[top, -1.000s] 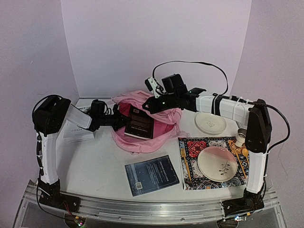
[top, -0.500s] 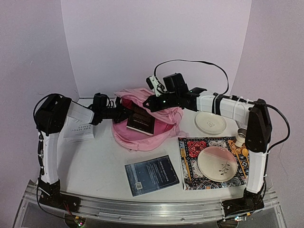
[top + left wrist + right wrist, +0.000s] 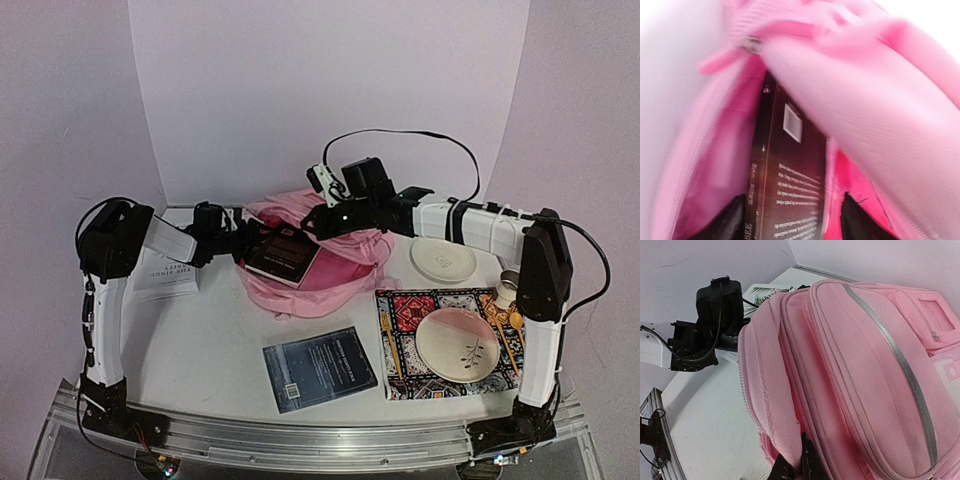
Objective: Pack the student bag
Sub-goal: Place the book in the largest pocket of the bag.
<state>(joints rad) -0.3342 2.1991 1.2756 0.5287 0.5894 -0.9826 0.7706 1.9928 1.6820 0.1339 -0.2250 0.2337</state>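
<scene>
Bag (image 3: 330, 282) lies mouth toward left gripper (image 3: 792, 207), whose fingers (image 3: 732, 222) stand apart flanking a book (image 3: 790, 175) inside; right gripper (image 3: 797, 467) pinches the rim.

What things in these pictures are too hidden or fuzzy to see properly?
- Left wrist view: print on the dark rectangular book is blurred; the soft pink fabric backpack covers its far end.
- Right wrist view: backpack fabric and the bottom edge hide most of the right gripper.
- Top view: the book's title is too small.
</scene>
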